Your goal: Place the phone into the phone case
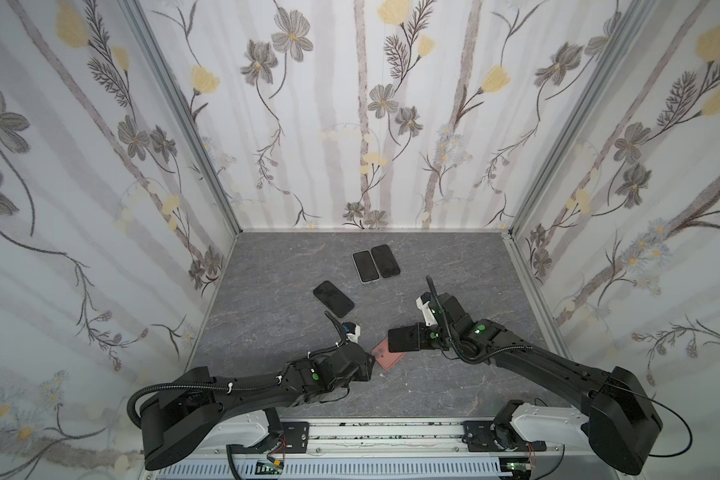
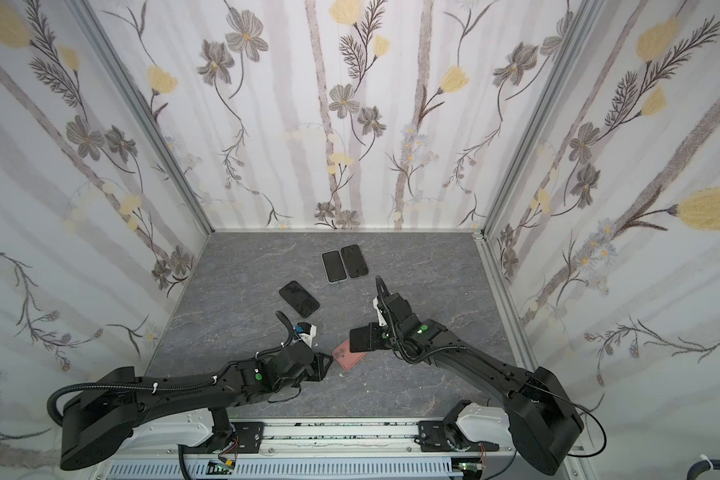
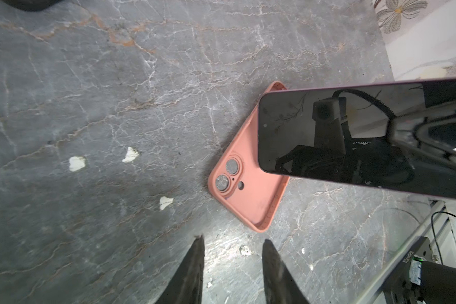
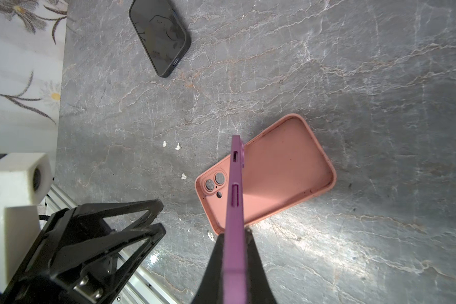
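Observation:
A pink phone case (image 1: 384,356) (image 2: 347,356) lies open side up on the grey marbled table (image 1: 267,332). My right gripper (image 4: 234,233) is shut on the phone (image 4: 234,194), gripping one end. The phone has a purple rim and a black screen (image 3: 327,136). It hangs above the case (image 4: 279,168), crossing it at an angle, and covers part of it in both top views (image 1: 404,338) (image 2: 361,338). My left gripper (image 3: 233,239) stands open and empty, its tips just short of the case's corner (image 3: 259,227), not touching it.
A black phone (image 1: 333,298) (image 4: 159,36) lies left of centre. Two more phones, one white-rimmed (image 1: 366,266) and one dark (image 1: 385,260), lie side by side at the back. Floral walls close three sides. A metal rail (image 1: 383,432) runs along the front.

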`<action>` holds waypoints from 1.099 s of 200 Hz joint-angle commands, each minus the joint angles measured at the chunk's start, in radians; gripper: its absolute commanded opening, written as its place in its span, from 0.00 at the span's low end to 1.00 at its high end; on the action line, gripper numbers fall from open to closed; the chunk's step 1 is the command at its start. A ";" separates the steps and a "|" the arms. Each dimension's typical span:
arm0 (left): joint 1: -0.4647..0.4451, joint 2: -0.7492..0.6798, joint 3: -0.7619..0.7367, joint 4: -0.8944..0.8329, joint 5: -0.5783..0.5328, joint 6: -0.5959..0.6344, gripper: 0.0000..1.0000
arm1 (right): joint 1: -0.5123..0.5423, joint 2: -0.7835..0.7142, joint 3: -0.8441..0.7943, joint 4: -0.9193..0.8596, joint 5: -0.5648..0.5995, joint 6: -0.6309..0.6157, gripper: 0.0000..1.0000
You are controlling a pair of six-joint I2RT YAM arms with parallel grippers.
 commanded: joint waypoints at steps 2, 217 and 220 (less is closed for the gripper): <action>0.019 0.016 -0.024 0.062 0.004 -0.031 0.34 | 0.024 0.013 0.002 0.022 -0.006 0.017 0.00; 0.143 0.318 0.088 0.201 0.104 0.016 0.26 | 0.130 -0.063 -0.117 0.154 -0.001 0.183 0.00; 0.143 0.320 0.088 0.201 0.106 0.018 0.26 | 0.130 -0.063 -0.118 0.154 -0.003 0.182 0.00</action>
